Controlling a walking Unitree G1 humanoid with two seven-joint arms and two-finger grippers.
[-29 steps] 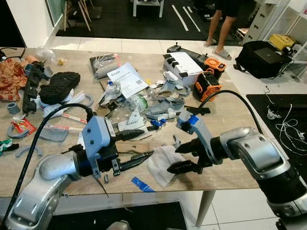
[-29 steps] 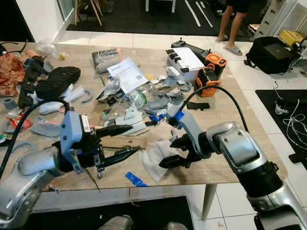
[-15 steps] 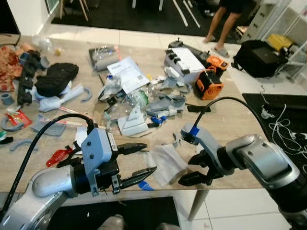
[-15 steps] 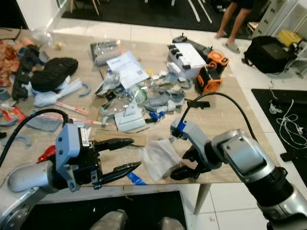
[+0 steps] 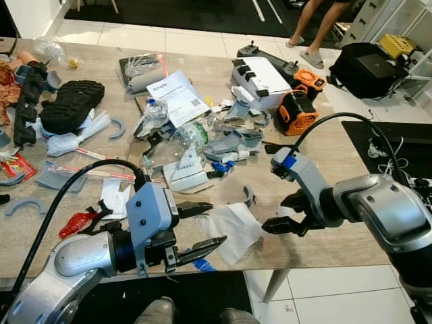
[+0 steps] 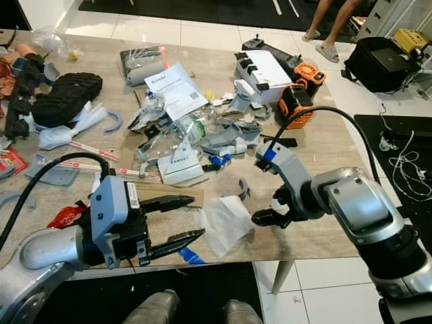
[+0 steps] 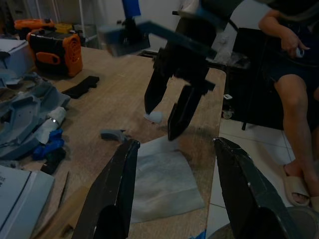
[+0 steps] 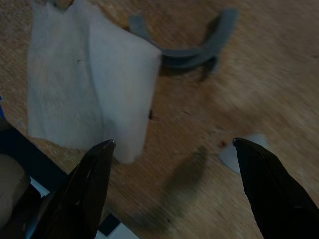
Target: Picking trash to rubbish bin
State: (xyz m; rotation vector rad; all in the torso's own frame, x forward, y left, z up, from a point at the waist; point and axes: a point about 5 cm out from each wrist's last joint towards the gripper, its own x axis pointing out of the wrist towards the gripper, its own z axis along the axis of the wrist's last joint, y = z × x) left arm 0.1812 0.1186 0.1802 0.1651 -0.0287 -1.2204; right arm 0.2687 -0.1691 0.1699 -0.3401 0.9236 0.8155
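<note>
A white tissue [image 5: 229,228] lies flat on the wooden table [image 5: 337,169] near its front edge. My left gripper [image 5: 210,225] hovers just left of the tissue, open and holding nothing. Just off the tissue's right edge, low over the table, my right gripper [image 5: 277,216] is open and empty. The right wrist view has the tissue [image 8: 84,89] beside one finger, a small white scrap [image 8: 239,152] by the other, and a grey curved piece [image 8: 189,50] beyond. In the left wrist view the tissue [image 7: 162,184] lies ahead, with the right gripper [image 7: 174,104] standing over its far edge.
A heap of plastic scraps, bottles and papers [image 5: 196,135] fills the table's middle. An orange tool [image 5: 297,115] and a white box [image 5: 260,77] stand behind. A blue strip [image 5: 199,264] lies at the front edge. A black bag [image 5: 371,67] and a person's legs [image 5: 317,27] are beyond.
The camera has shifted. My right gripper has come off the tissue and now stands just to its right. The left gripper stays open beside the tissue.
</note>
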